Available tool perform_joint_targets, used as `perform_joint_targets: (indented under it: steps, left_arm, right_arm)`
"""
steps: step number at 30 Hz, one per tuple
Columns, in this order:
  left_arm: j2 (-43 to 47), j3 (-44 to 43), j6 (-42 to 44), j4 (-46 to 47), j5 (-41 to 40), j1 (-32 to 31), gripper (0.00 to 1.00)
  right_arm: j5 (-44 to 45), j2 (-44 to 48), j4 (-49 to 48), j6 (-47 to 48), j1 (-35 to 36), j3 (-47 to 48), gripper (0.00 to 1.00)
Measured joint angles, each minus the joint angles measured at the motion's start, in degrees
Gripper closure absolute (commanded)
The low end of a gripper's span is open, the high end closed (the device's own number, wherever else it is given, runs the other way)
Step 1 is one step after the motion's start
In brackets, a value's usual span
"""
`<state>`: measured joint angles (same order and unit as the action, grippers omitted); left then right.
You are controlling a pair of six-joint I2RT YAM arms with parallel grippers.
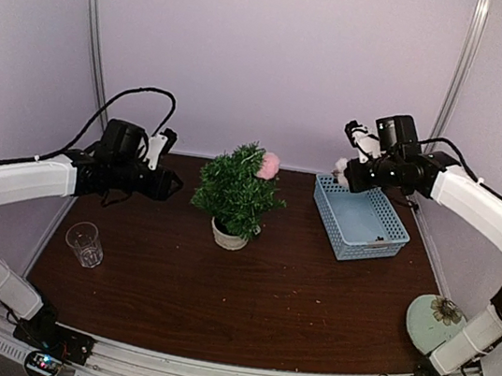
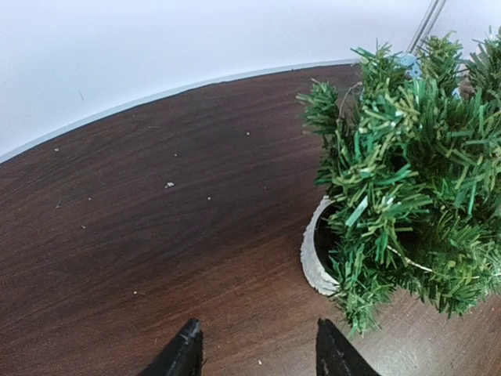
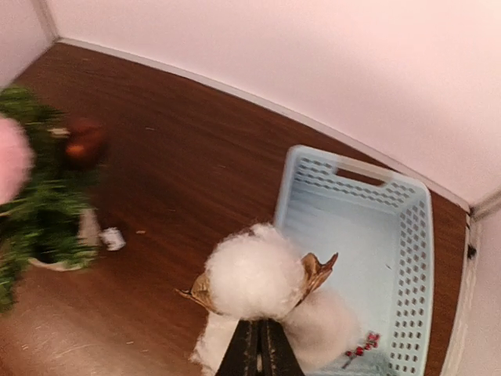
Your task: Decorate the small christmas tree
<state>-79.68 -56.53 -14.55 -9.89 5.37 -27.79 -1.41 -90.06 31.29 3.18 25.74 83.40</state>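
The small christmas tree [image 1: 236,191] stands in a white round pot [image 1: 228,235] at the table's back middle, with a pink pompom [image 1: 270,164] on its top right. It also shows in the left wrist view [image 2: 407,172] and, blurred, in the right wrist view [image 3: 39,196]. My left gripper [image 2: 257,348] is open and empty, held left of the tree. My right gripper [image 3: 259,345] is shut on a white cotton boll [image 3: 254,274] with brown husks, held above the left edge of the light-blue basket [image 3: 407,235]; the boll also shows in the top view [image 1: 341,170].
The light-blue basket [image 1: 381,236] stands right of the tree; a red berry sprig [image 3: 360,347] lies in it. A clear glass [image 1: 84,243] stands at the left. A pale round dish [image 1: 420,322] with a flower sits at the right edge. A small white scrap [image 3: 112,238] lies by the pot.
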Motion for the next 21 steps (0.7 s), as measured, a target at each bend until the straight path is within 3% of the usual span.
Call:
perform_joint_targets:
  steps: [4, 8, 21]
  left_arm:
    - [1.33, 0.92, -0.48, 0.85, -0.11, 0.0, 0.52]
    - [2.16, 1.36, -1.09, 1.49, -0.09, 0.0, 0.52]
    - [4.81, 3.8, -1.75, 2.69, -0.37, 0.0, 0.52]
  right_arm:
    - [-3.63, 7.34, -2.89, -0.37, 11.67, -1.27, 1.0]
    - [-4.68, 8.33, -5.75, -0.83, 21.05, 1.22, 1.0]
    - [2.6, -10.08, -6.21, -0.79, 30.58, 14.03, 1.0]
